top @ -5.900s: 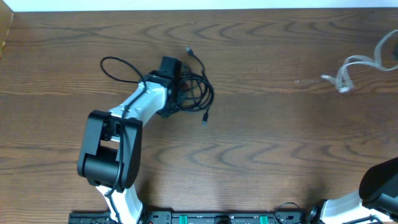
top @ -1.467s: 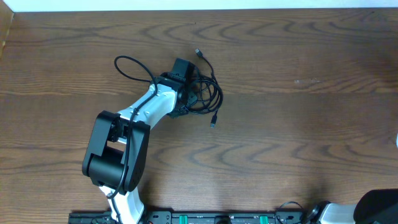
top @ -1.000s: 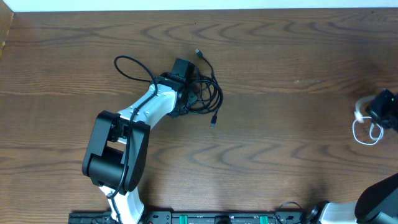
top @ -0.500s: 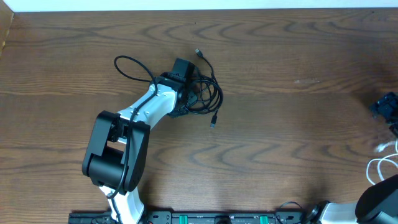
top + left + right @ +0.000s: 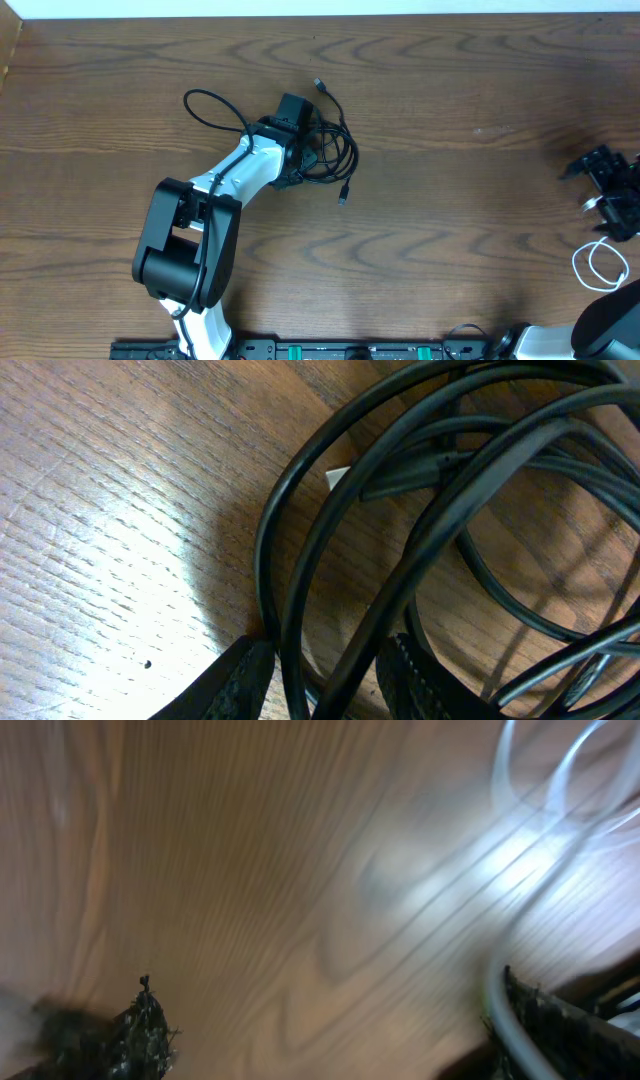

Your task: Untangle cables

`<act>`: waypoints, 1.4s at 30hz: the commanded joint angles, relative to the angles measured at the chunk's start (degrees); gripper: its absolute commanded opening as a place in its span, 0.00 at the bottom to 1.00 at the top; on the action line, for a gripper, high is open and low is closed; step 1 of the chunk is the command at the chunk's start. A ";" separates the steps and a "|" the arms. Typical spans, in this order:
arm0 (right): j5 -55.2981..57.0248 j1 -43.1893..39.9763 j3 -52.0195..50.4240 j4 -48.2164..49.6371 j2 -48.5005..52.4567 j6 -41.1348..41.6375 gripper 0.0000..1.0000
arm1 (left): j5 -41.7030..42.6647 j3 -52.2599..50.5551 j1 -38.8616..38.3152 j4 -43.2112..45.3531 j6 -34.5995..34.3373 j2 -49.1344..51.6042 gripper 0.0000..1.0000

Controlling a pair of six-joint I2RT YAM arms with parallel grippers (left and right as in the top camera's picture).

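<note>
The wooden table carries the left arm, which reaches toward the far edge, left of centre. There the left gripper sits part open around strands of the tangled black cables. A wide stretch of wood separates them from the right gripper, jaws spread wide at the right edge. The white cable loops just beside it, toward the near right corner.

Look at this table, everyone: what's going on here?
The left gripper is part open around the tangled black cables, mid-table. The right gripper stands open and empty near the right edge. The white cable lies looped on the table just beside it.
</note>
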 commanded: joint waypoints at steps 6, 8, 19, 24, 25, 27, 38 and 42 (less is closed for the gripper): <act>-19.69 0.00 -7.21 -0.61 -0.42 12.63 0.99 | -0.94 -0.28 0.02 -0.15 0.13 0.44 0.41; -19.74 0.00 -8.17 -0.66 -0.42 16.74 0.99 | -0.94 -0.28 0.02 -0.15 0.11 0.44 0.41; -20.55 0.00 -8.55 3.04 -0.42 34.25 0.98 | -0.94 -0.28 0.02 -0.15 0.11 0.44 0.41; -20.26 0.09 -8.55 7.37 -0.42 30.12 0.96 | -0.94 -0.28 0.02 -0.17 0.11 0.44 0.42; -16.02 0.39 -8.55 10.03 -0.42 27.45 0.97 | -0.94 -0.28 0.02 -0.15 0.11 0.44 0.42; -6.93 1.60 -8.55 14.69 -0.42 21.94 0.99 | -0.94 -0.28 0.02 -0.15 0.11 0.44 0.42; -13.46 12.87 -8.50 25.86 -0.74 -6.43 0.99 | -0.94 -0.28 0.02 -0.15 0.11 0.44 0.35; -13.46 18.49 -8.48 27.19 -0.85 -6.43 0.99 | -0.70 -0.28 0.02 -0.17 0.13 0.44 0.08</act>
